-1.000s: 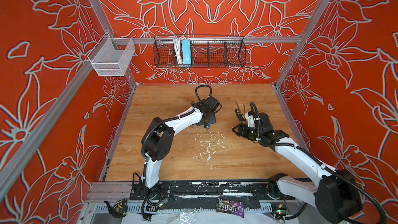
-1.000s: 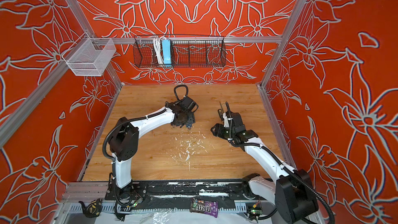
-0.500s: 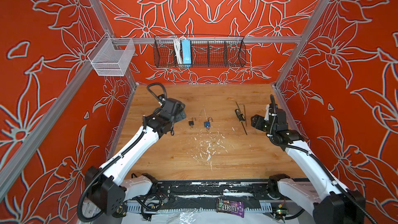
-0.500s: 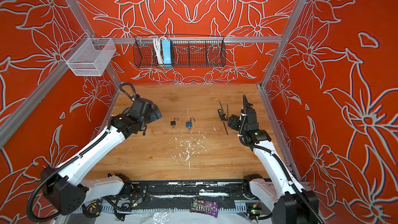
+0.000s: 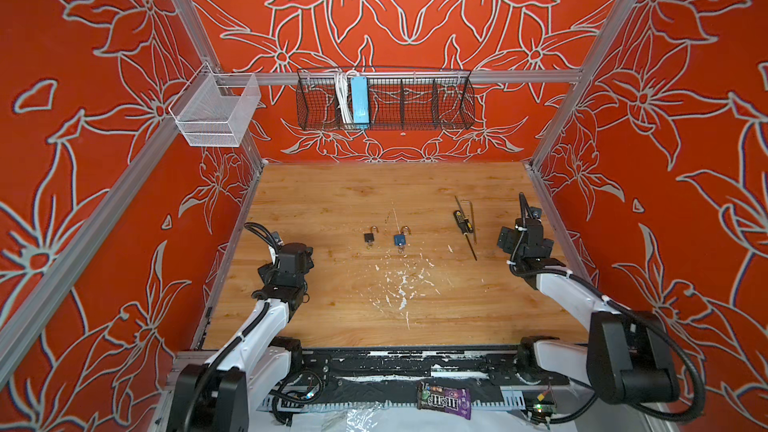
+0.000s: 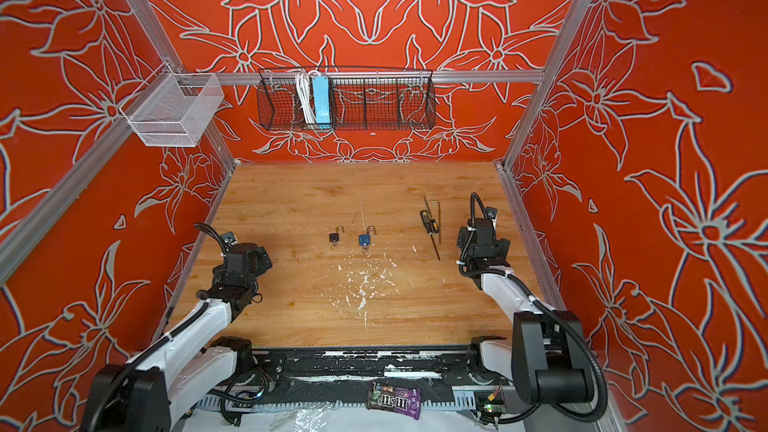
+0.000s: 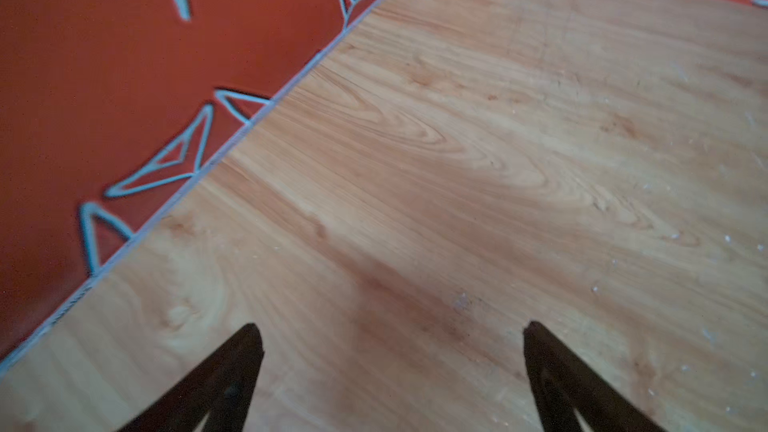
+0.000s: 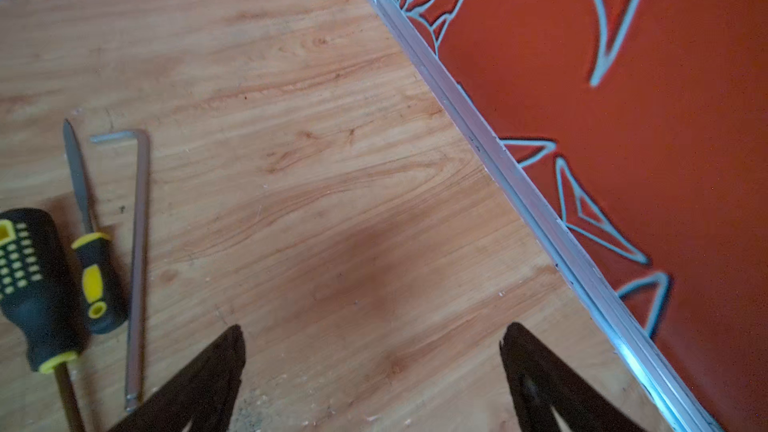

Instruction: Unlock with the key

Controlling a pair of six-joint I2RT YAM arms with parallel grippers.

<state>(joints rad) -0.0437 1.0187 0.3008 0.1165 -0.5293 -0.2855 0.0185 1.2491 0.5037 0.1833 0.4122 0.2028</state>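
Observation:
Two small padlocks lie mid-table in both top views: a black padlock (image 5: 369,237) and a blue padlock (image 5: 401,238), each with a silver shackle pointing away. A tiny metal piece, apparently the key (image 5: 400,249), sticks out of the blue one's near end. My left gripper (image 5: 296,252) sits open near the left wall, well left of the padlocks. In the left wrist view the left gripper (image 7: 390,330) has only bare wood between its fingers. My right gripper (image 5: 517,238) is open by the right wall. The right gripper (image 8: 372,332) is empty too.
Between the padlocks and the right gripper lie a black-and-yellow screwdriver (image 8: 33,284), a thinner screwdriver (image 8: 93,276) and a hex key (image 8: 139,243). White scuffs (image 5: 399,280) mark the wood. A black wire basket (image 5: 384,101) and a white mesh basket (image 5: 216,112) hang on the walls.
Both arms have pulled back from the table's middle to their own sides. The two padlocks, mostly hidden under the left gripper before, now lie free. Both grippers have opened wide.

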